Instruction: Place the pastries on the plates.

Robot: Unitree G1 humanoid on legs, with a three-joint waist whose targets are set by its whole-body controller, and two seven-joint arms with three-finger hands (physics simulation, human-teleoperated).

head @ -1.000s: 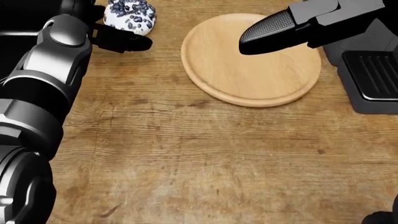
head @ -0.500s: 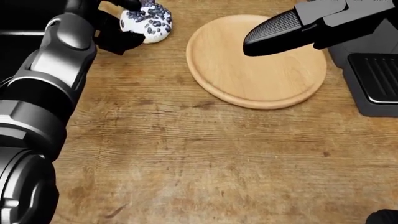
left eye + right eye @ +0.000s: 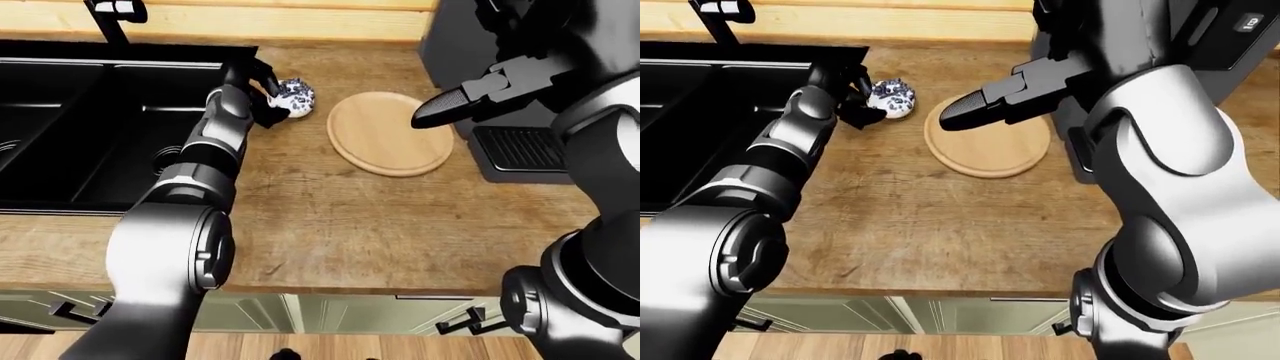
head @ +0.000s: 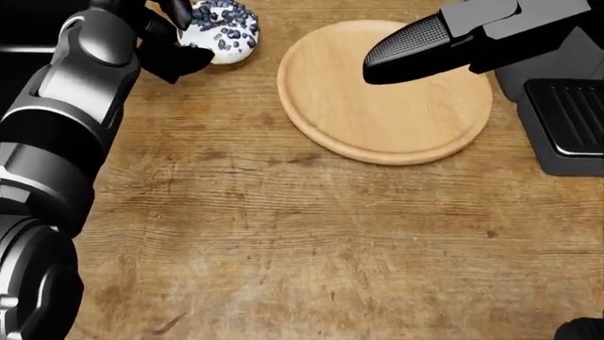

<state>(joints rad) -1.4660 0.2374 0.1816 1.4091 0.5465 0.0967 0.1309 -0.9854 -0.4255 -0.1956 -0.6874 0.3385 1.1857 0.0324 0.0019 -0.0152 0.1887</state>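
Note:
A white pastry with dark sprinkles [image 4: 224, 30] sits near the top left of the head view, just left of a round wooden plate [image 4: 377, 124]. My left hand [image 4: 189, 35] is open at the pastry's left side, its fingers beside it. The pastry rests on the counter a little way off the plate's left rim. My right hand [image 4: 416, 44] hovers over the upper right part of the plate, fingers stretched out straight and holding nothing.
A black double sink [image 3: 80, 127] with a faucet [image 3: 110, 15] fills the left of the left-eye view. A dark coffee machine with a ribbed drip tray [image 3: 520, 146] stands right of the plate. The wooden counter [image 3: 330, 225] ends above cabinet doors.
My left hand has shifted the pastry a little to the right, toward the plate, then let go and drawn back slightly. The right hand has stayed over the plate.

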